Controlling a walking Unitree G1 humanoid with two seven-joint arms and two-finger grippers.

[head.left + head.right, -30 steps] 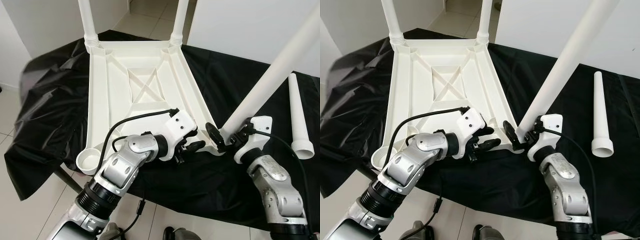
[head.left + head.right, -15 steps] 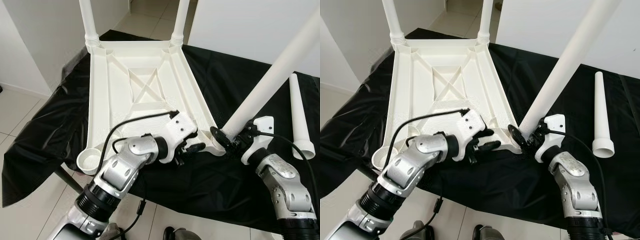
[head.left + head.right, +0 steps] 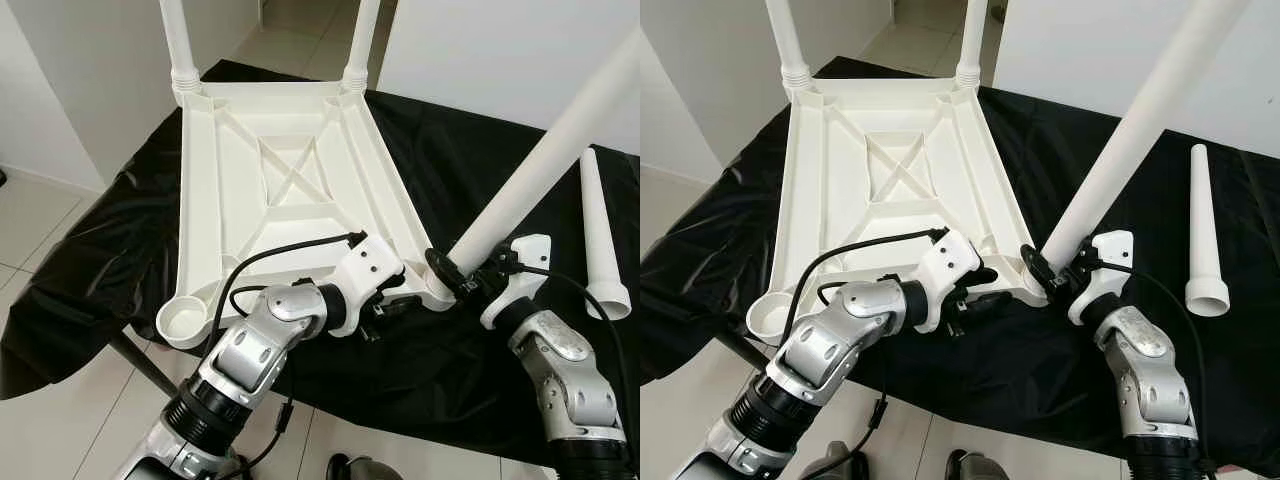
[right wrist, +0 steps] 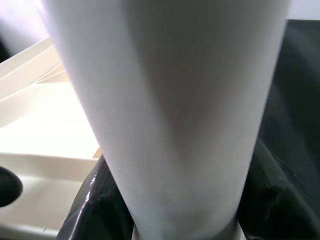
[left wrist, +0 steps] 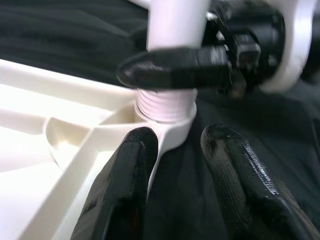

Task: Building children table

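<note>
Your right gripper point(image 3: 1052, 272) is pinched on the base of the third leg point(image 3: 1140, 125), which leans up toward 1 o'clock out of the near right corner socket point(image 5: 167, 112) of the upturned tabletop point(image 3: 290, 170). In the left wrist view the leg's threaded end sits in that socket with several turns of thread exposed above the rim, so you are, by my reading, midway through screwing this leg in, and it is not yet square to the top. Your left gripper point(image 3: 392, 303) sits spread at the same corner, one finger point(image 5: 125, 175) against the tabletop's edge and the other over the black cloth point(image 3: 420, 360), steadying rather than clamping. Two legs already stand in the far corners at 11 and 12 o'clock; the socket at 8 o'clock point(image 3: 185, 320) is empty, and the spare leg point(image 3: 1202, 230) lies on the cloth at 3 o'clock. Next you likely need to bring the leg upright so the threads run true, then turn it down until no thread shows, holding the corner firm so the top does not slide.
</note>
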